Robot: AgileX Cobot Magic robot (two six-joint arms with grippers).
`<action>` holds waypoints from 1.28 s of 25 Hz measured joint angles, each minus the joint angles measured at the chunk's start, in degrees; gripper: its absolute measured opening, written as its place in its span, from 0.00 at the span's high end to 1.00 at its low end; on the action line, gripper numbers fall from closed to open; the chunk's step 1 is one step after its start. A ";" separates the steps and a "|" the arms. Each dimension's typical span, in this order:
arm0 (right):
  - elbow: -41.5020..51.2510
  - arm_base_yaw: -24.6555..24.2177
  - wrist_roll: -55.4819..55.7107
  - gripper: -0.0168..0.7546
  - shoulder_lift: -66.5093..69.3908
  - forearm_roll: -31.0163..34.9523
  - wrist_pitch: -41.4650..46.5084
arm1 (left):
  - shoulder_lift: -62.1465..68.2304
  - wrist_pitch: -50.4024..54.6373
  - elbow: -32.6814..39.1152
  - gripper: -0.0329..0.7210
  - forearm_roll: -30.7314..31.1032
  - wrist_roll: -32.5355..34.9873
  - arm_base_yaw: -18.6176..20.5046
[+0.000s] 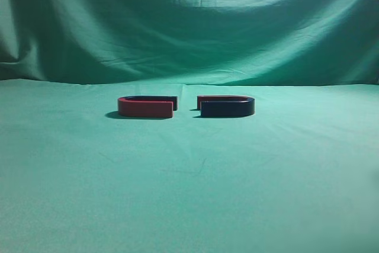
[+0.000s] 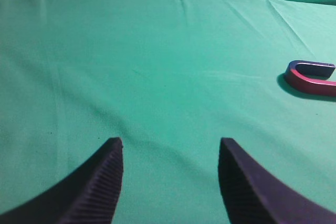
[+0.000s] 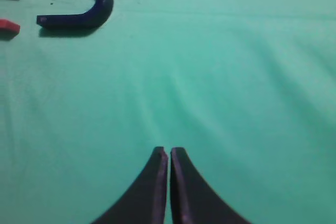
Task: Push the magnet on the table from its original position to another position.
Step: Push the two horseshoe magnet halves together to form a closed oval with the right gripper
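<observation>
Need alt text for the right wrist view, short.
Shut right gripper at bottom centre over green cloth, holding nothing. A red-and-blue horseshoe magnet lies at top left, open end facing left, with the pole tips of a second magnet at the left edge.

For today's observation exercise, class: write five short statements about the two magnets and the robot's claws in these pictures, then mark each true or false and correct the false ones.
1. Two horseshoe magnets lie on the green cloth. True: the left magnet and the right magnet.
2. The magnets touch each other. False: a gap separates their open ends.
3. The left claw is open. True.
4. The right claw grips a magnet. False: it is shut on nothing, away from the magnets.
5. The magnets are stacked. False: they lie side by side.
</observation>
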 joint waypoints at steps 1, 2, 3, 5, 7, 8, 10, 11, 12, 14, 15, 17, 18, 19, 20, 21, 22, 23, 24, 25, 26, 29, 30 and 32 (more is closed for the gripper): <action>-1.66 1.07 0.00 0.98 3.05 0.22 -0.28 | 0.00 0.00 0.00 0.46 0.00 0.00 0.00; -3.48 2.16 0.00 0.98 6.23 0.23 -0.28 | 0.00 0.00 0.00 0.46 0.00 0.00 0.00; -5.53 3.00 0.13 0.98 8.91 0.32 -0.28 | 0.00 0.00 0.00 0.46 0.00 0.00 0.00; -9.53 4.16 1.02 0.98 15.02 0.32 -0.16 | 0.00 0.00 0.00 0.46 0.00 0.00 0.00; -13.37 5.07 1.38 0.98 20.11 0.07 -0.30 | 0.00 0.00 0.00 0.46 0.00 0.00 0.00; -15.33 5.29 1.38 0.98 22.79 -0.05 -0.30 | 0.00 0.00 0.00 0.46 0.00 0.00 0.00; -18.90 5.81 1.50 0.98 27.52 -0.18 -0.30 | 0.00 0.00 0.00 0.46 0.00 0.00 0.00; -20.34 6.05 1.50 0.98 29.85 -0.29 -0.30 | 0.00 0.00 0.00 0.46 0.00 0.00 0.00; -22.03 6.19 1.50 0.98 31.92 -0.41 -0.30 | 0.00 0.00 0.00 0.46 0.00 0.00 0.00; -24.94 6.90 1.50 0.98 35.09 -0.54 -0.19 | 0.00 0.00 0.00 0.46 0.00 0.00 0.00; -26.48 7.32 1.50 0.98 36.52 -0.64 -0.19 | 0.00 0.00 0.00 0.46 0.00 0.00 0.00; -29.31 7.88 1.50 0.98 39.01 -0.90 -0.19 | 0.00 0.00 0.00 0.46 0.00 0.00 0.00; -30.35 8.16 1.50 0.98 40.29 -1.01 -0.19 | 0.00 0.00 0.00 0.46 0.00 0.00 0.00; -31.48 8.29 1.50 0.98 41.46 -1.14 -0.10 | 0.00 0.00 0.00 0.46 0.00 0.00 0.00; -32.47 8.33 1.60 0.98 42.36 -1.26 0.15 | 0.00 0.00 0.00 0.46 0.00 0.00 0.00; -33.15 8.33 1.60 0.98 43.25 -1.37 0.17 | 0.00 0.00 0.00 0.46 0.00 0.00 0.00; -33.86 8.33 1.60 0.98 43.98 -1.51 0.27 | 0.00 0.00 0.00 0.46 0.00 0.00 0.00; -34.40 8.33 1.60 0.98 44.51 -1.64 0.38 | 0.00 0.00 0.00 0.46 0.00 0.00 0.00; -34.85 8.33 1.83 0.98 44.85 -1.64 0.38 | 0.00 0.00 0.00 0.46 0.00 0.00 0.00; -35.07 8.43 1.95 0.98 45.25 -1.64 0.38 | 0.00 0.00 0.00 0.46 0.00 0.00 0.00; -35.33 8.42 2.18 0.98 45.54 -1.64 0.38 | 0.00 0.00 0.00 0.46 0.00 0.00 0.00; -35.72 8.95 2.55 0.98 46.33 -1.76 0.28 | 0.00 0.00 0.00 0.46 0.00 0.00 0.00; -35.84 9.43 2.64 0.98 46.33 -1.89 -0.02 | 0.00 0.00 0.00 0.46 0.00 0.00 0.00; -35.84 10.59 2.67 0.98 46.43 -2.09 -0.65 | 0.00 0.00 0.00 0.46 0.00 0.00 0.00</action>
